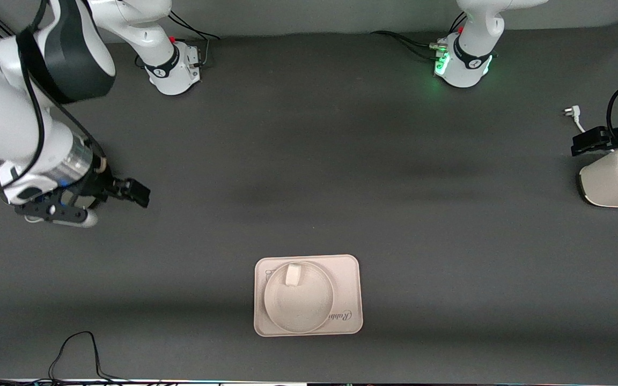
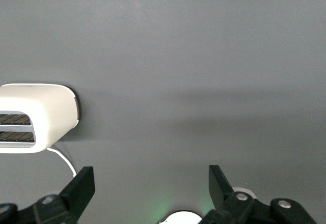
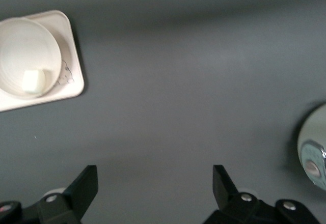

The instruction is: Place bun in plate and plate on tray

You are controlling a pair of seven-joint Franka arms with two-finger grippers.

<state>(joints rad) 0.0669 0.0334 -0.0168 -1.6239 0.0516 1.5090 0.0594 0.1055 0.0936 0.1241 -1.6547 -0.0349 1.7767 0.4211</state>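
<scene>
open mat around tray (image 1: 354,300), toaster (image 1: 612,185) at edge

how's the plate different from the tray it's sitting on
The plate is round; the tray is rectangular with rounded corners. The plate is narrower and sits inside the tray's outline. The plate is plain and holds the bun near its rim; the tray carries cursive script and a small drawing, partly hidden by the plate. Both are the same cream-beige.

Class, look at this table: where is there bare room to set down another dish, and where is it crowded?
Bare mat runs from the tray up to the arm bases, and toward both ends. Crowded: the tray, filled by the plate holding the bun; the white appliance under the open left gripper; the spot under the open right gripper.
</scene>
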